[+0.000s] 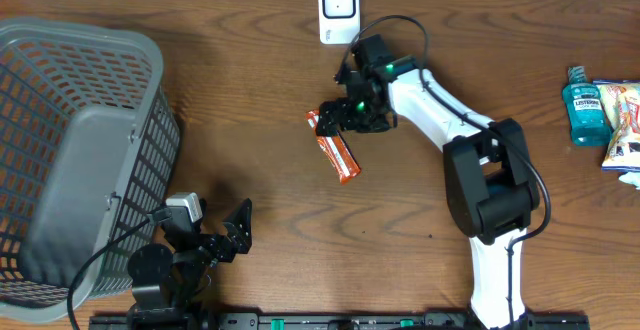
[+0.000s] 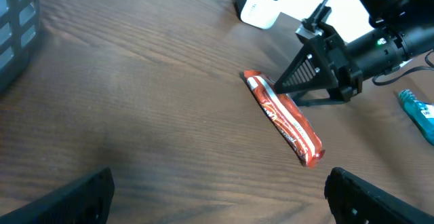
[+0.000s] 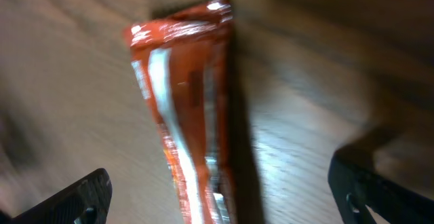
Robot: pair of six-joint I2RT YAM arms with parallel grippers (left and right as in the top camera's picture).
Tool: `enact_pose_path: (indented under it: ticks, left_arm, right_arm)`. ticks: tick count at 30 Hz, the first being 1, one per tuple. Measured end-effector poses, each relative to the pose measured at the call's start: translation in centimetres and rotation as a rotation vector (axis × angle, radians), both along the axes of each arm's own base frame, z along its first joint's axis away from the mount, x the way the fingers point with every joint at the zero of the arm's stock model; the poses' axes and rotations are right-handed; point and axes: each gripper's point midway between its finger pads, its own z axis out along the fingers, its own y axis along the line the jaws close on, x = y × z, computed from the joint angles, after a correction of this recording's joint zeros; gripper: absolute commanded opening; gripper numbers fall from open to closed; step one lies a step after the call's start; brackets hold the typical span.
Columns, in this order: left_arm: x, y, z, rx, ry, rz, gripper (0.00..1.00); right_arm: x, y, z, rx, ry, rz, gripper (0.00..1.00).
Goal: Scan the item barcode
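Looking down from overhead, I see the orange-red wrapped snack bar [image 1: 336,148] lying flat on the wooden table [image 1: 240,90] close to the centre. Its long axis runs from about 11 o'clock to 5 o'clock. My right gripper [image 1: 333,118] hangs over the bar's 11 o'clock end with its claw spread wide. In the right wrist view both fingers [image 3: 74,198] sit out at the lower corners and the wrapper lies between them, untouched by either. That view is blurred, so I cannot read any print or find a barcode on the wrapper.

My left gripper [image 2: 218,205] is raised at about 7 o'clock above the table, also spread wide and holding nothing, just beside the grey plastic basket [image 1: 150,155] that fills the 9 o'clock side. A white scanner [image 1: 339,10] stands at 12 o'clock, near the right arm's wrist but apart from the bar. Out at 3 o'clock, well away, lie a blue-green mouthwash bottle [image 1: 588,105] and some snack packets [image 1: 625,120].
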Motion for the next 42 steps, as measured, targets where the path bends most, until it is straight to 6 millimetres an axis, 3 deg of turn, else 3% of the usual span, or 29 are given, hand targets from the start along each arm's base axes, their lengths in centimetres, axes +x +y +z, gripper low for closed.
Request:
enact_pose_path:
  ticks: [4,10,13,24,30,35,42]
  left_arm:
    - [0.0,0.0,0.0,0.0,0.0,0.0,0.99]
    - [0.0,0.0,0.0,0.0,0.0,0.0,0.99]
    - [0.0,0.0,0.0,0.0,0.0,0.0,0.99]
    - [0.0,0.0,0.0,0.0,0.0,0.0,0.99]
    - [0.0,0.0,0.0,0.0,0.0,0.0,0.99]
    - [0.0,0.0,0.0,0.0,0.0,0.0,0.99]
    - [0.0,0.0,0.0,0.0,0.0,0.0,0.99]
  right_arm:
    - [-1.4,1.6,-0.2,-0.031,-0.006,0.062,0.91]
    - [-2.6,2.0,-1.8,-0.175,-0.022,0.109,0.39]
    - [-2.3,1.5,-2.4,-0.204,-0.017,0.097,0.02]
    - [-2.1,1.4,-2.1,-0.04,0.099,0.101,0.01]
    - [-4.7,1.5,-1.4,0.128,0.232,0.158,0.01]
    - [-6.7,1.7,0.5,0.277,0.323,0.204,0.01]
    - [-7.6,2.5,2.6,0.413,0.348,0.247,0.01]
